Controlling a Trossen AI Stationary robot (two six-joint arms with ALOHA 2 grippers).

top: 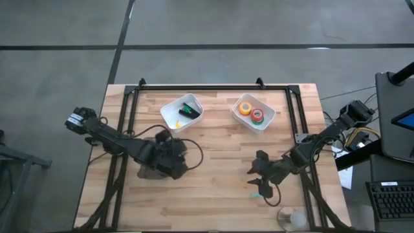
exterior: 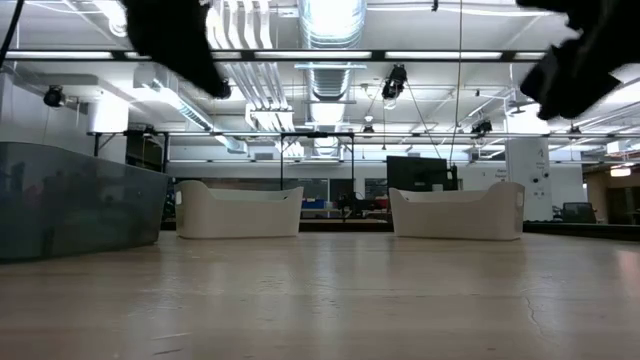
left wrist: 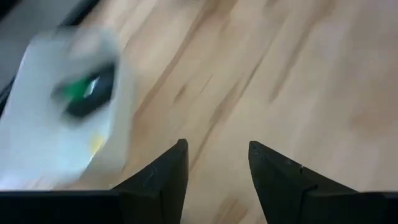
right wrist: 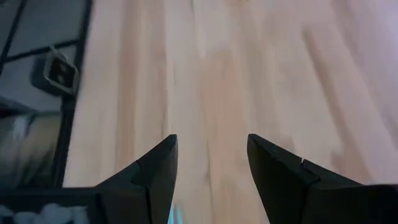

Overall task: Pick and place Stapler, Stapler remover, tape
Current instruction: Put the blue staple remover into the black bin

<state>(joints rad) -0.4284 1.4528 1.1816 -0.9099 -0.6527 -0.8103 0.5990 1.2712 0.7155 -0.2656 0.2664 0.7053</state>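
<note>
The black stapler [top: 189, 110] lies in the left white bin [top: 173, 105], with a green piece on it and a small yellow piece [top: 177, 123] beside it. In the left wrist view the stapler [left wrist: 93, 93] and bin [left wrist: 43, 143] show blurred. Orange [top: 245, 108], green and red tape rolls [top: 258, 116] lie in the right white bin [top: 270, 118]; I cannot make out a yellow roll. My left gripper [top: 183, 158] [left wrist: 214, 146] is open over bare wood, toward the near edge from the left bin. My right gripper [top: 256, 169] [right wrist: 211, 138] is open over bare wood. A tiny teal piece [top: 259, 193] lies on the table just nearer than it.
A black frame [top: 213, 87] runs along the table's far edge and down both sides. A clear round thing [top: 291, 219] sits at the near right corner. Both bins [exterior: 240, 210] [exterior: 455, 212] stand near the far edge. Bare wood [top: 220, 194] lies between the arms.
</note>
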